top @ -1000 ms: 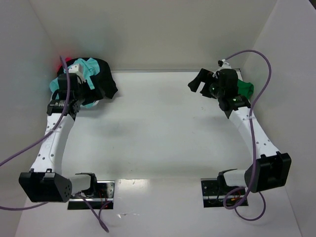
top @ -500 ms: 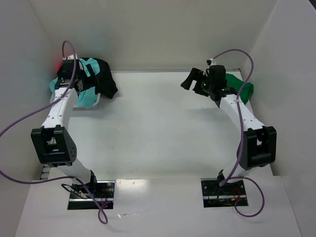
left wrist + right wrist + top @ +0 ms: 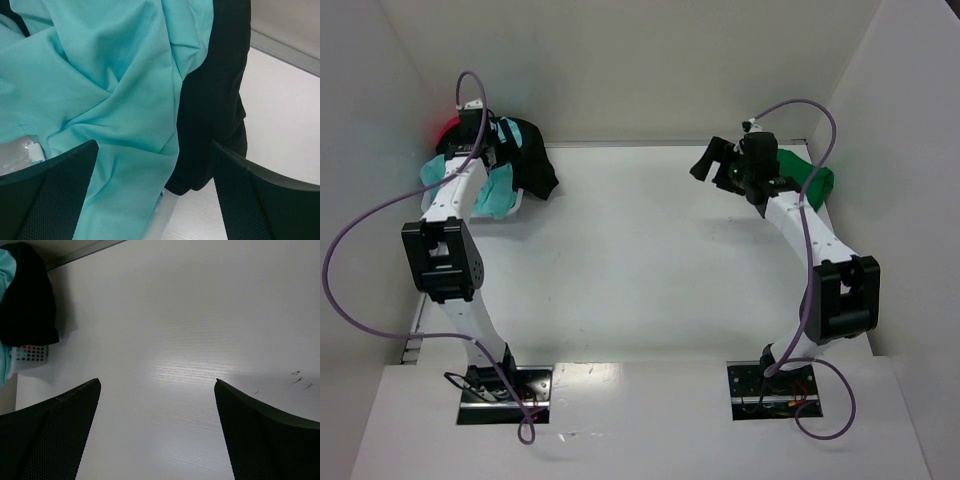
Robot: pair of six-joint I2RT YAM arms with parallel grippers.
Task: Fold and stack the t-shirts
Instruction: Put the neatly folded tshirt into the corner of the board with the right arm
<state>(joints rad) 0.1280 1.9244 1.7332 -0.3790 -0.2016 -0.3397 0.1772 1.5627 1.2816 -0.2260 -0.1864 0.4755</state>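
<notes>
A pile of t-shirts lies at the back left: a turquoise one (image 3: 496, 196), a black one (image 3: 532, 165) and a red one (image 3: 444, 131) behind. My left gripper (image 3: 492, 150) hovers open and empty just above this pile. In the left wrist view the turquoise shirt (image 3: 100, 100) and the black shirt (image 3: 215, 100) fill the space between its fingers (image 3: 50, 195). A bright green t-shirt (image 3: 812, 181) lies bunched at the back right. My right gripper (image 3: 708, 162) is open and empty over bare table, left of the green shirt.
A small white basket (image 3: 165, 220) sits under the pile; it also shows in the right wrist view (image 3: 31, 355). White walls close in the table on the left, back and right. Purple cables loop off both arms.
My left arm has stretched further back and its gripper has come over the pile. My right gripper has shifted a little left, away from the green shirt.
</notes>
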